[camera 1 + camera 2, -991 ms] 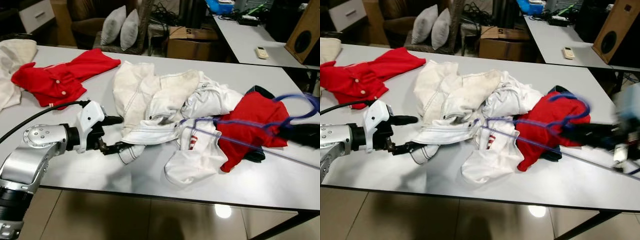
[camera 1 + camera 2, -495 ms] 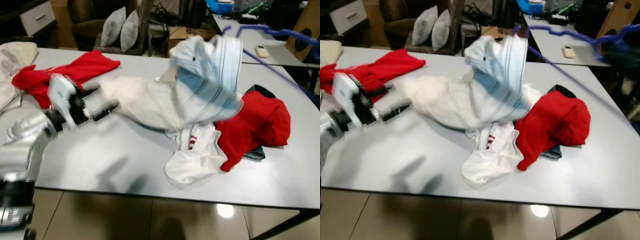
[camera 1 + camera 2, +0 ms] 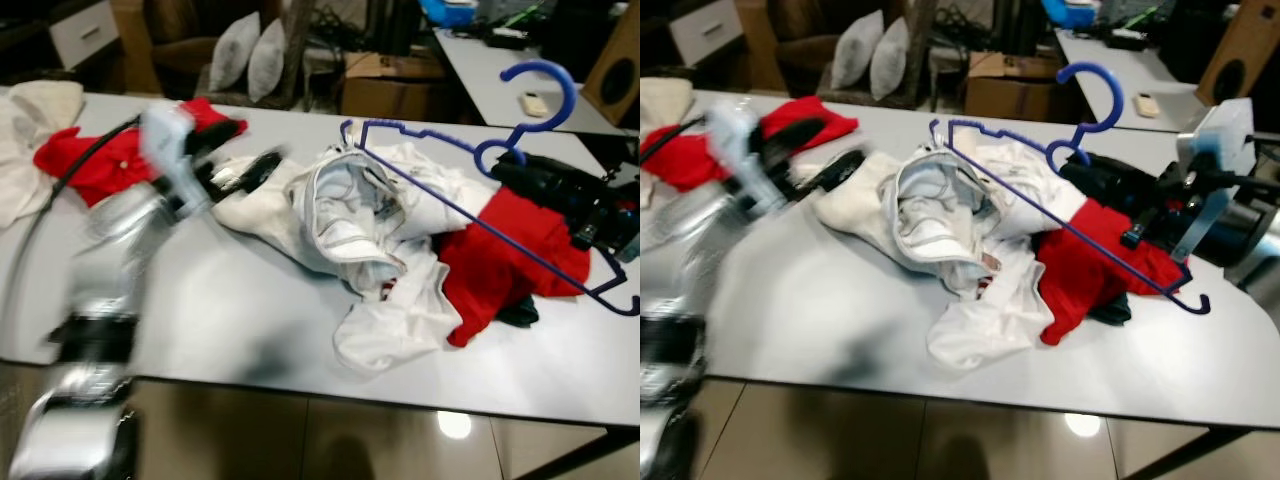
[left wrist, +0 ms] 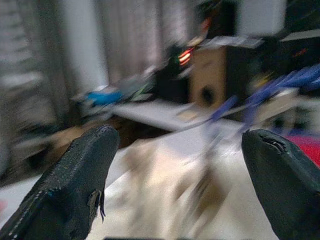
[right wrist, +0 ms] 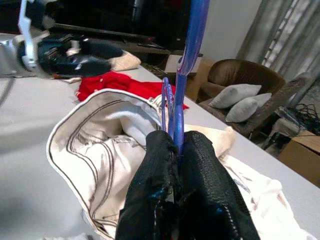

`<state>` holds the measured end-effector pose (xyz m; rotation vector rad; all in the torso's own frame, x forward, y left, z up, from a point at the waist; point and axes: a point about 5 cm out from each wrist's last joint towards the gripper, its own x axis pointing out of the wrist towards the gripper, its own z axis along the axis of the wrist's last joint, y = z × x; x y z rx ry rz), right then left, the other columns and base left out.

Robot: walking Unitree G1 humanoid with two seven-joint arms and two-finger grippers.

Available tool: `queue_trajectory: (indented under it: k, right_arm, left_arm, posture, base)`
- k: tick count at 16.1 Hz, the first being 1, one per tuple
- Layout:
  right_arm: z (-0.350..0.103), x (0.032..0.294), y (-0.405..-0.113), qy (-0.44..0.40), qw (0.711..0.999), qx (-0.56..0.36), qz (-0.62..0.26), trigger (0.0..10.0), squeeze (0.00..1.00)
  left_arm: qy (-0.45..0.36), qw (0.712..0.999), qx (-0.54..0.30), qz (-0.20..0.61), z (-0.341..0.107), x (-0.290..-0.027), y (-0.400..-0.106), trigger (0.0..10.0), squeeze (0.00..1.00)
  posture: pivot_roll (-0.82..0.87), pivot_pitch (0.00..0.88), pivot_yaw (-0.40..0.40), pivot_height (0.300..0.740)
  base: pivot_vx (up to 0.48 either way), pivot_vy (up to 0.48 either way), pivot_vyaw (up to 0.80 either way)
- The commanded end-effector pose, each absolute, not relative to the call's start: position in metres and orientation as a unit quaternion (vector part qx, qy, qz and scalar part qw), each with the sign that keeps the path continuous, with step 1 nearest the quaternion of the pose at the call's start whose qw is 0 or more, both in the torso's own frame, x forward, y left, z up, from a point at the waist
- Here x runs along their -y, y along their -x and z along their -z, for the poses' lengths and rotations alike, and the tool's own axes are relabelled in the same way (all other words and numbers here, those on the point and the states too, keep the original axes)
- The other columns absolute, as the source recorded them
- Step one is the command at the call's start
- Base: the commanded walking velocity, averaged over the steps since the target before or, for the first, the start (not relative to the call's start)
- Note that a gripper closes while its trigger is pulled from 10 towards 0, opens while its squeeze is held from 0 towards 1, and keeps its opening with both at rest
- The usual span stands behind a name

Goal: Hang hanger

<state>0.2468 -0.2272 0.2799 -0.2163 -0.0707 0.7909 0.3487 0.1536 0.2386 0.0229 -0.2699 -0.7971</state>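
Where the right gripper (image 3: 1118, 192) closes its black fingers (image 5: 200, 200) tightly on it just below the hook, the blue hanger (image 3: 1060, 210) is held tilted above the heap of clothes in the middle of the tabletop (image 3: 250, 320). Its hook curls upward, one shoulder reaches out over the white garment (image 3: 345, 205), and the long lower bar slants down across the red garment (image 3: 510, 260) to a small upturned end near the tabletop's right edge. In the right wrist view the hanger's blue wire rises straight out from between the pressed-together fingers, with the white garment's open, stitched rim lying below it.

The left gripper (image 3: 245, 165), blurred, hovers at the left end of the white garment, its two fingers spread wide apart and holding nothing; the left wrist view shows the two fingertips (image 4: 85, 180) well apart. Behind it a second red garment (image 3: 80, 160) lies on the tabletop, and a cream cloth (image 3: 25, 140) rests at the far left. Beyond the tabletop stand two grey cushions (image 3: 250, 55), a cardboard box (image 3: 390, 85) and another table.
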Motion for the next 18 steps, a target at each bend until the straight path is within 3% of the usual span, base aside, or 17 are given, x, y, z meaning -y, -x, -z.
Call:
queue_trajectory:
  k: [1,3,5,8,11,13,14,16,18]
  right_arm:
    - [-0.283,0.223,-0.246,0.123,0.914,0.034,-0.385,10.0,0.0]
    - [-0.275,0.217,-0.243,0.165,0.904,0.0,-0.395,10.0,0.0]
    - [-0.27,0.21,-0.237,0.193,0.888,-0.019,-0.417,10.0,0.0]
    - [-0.272,0.218,-0.227,0.205,0.89,-0.035,-0.407,10.0,0.0]
    - [-0.27,0.235,-0.218,0.228,0.883,-0.072,-0.405,10.0,0.0]
    - [-0.272,0.252,-0.211,0.274,0.845,-0.135,-0.438,10.0,0.0]
    - [-0.28,0.257,-0.215,0.298,0.839,-0.136,-0.434,10.0,0.0]
    - [-0.303,0.26,-0.229,0.333,0.84,-0.099,-0.417,10.0,0.0]
    - [-0.312,0.253,-0.237,0.346,0.833,-0.067,-0.427,10.0,0.0]
  left_arm:
    - [0.001,0.893,0.118,0.434,-0.236,-0.13,-0.35,10.0,0.97]
    - [0.003,0.882,0.09,0.463,-0.219,-0.098,-0.355,10.0,0.93]
    - [-0.057,0.893,0.027,0.445,-0.185,-0.076,-0.362,10.0,0.87]
    - [-0.092,0.921,0.048,0.374,-0.184,-0.091,-0.372,10.0,0.87]
    - [-0.056,0.884,0.098,0.453,-0.188,-0.099,-0.358,10.0,0.86]
    - [-0.054,0.843,0.093,0.527,-0.186,-0.104,-0.346,10.0,0.86]
    - [-0.081,0.824,0.08,0.555,-0.185,-0.106,-0.342,10.0,0.86]
    - [-0.171,0.818,0.046,0.548,-0.178,-0.118,-0.343,10.0,0.83]
    - [-0.273,0.852,0.032,0.446,-0.174,-0.138,-0.358,10.0,0.83]
  posture:
    - [-0.18,0.0,-0.003,0.74]
    - [-0.2,0.0,0.024,0.74]
    - [-0.23,0.0,0.046,0.74]
    - [-0.25,0.0,0.074,0.74]
    - [-0.26,0.0,0.081,0.74]
    - [-0.27,0.0,0.09,0.74]
    - [-0.27,0.0,0.091,0.74]
    - [-0.27,0.0,0.087,0.74]
    - [-0.27,0.0,0.09,0.74]
  base:
    - [0.0,0.0,0.0]
    - [0.0,0.0,0.0]
    - [0.0,0.0,0.0]
    - [0.0,0.0,0.0]
    - [0.0,0.0,0.0]
    - [0.0,0.0,0.0]
    - [0.0,0.0,0.0]
    - [0.0,0.0,0.0]
    - [0.0,0.0,0.0]
